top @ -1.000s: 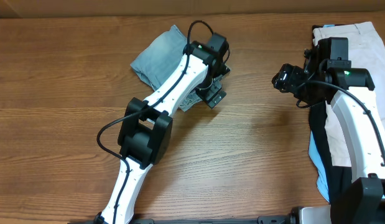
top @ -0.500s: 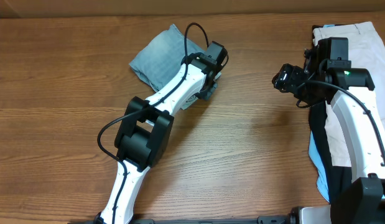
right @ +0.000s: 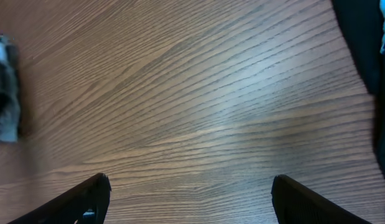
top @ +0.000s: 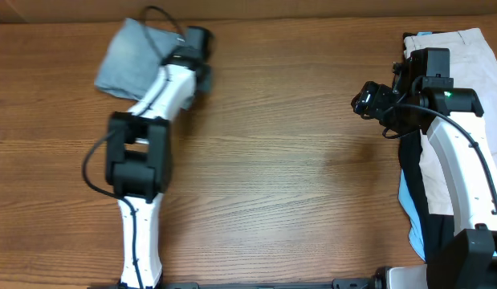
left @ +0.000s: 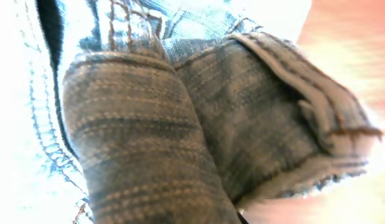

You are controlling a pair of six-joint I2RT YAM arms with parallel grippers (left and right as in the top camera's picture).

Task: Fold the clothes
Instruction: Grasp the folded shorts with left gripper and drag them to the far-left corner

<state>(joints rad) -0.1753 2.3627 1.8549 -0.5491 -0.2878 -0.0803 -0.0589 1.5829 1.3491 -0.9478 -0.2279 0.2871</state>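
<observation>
Left wrist shows faded denim shorts (left: pixel 198 124) with tan-stitched seams.

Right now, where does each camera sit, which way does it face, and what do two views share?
Overhead: above the table, facing down; both arms show, the left arm at the denim shorts, the right gripper over bare wood.
Left wrist: on the left arm, close against the denim shorts; cloth fills the frame, no fingers show.
Right wrist: on the right arm, facing down at the table; its open fingertips show at the bottom.
Shared: overhead and left wrist both show the denim shorts; overhead and right wrist, the table.
</observation>
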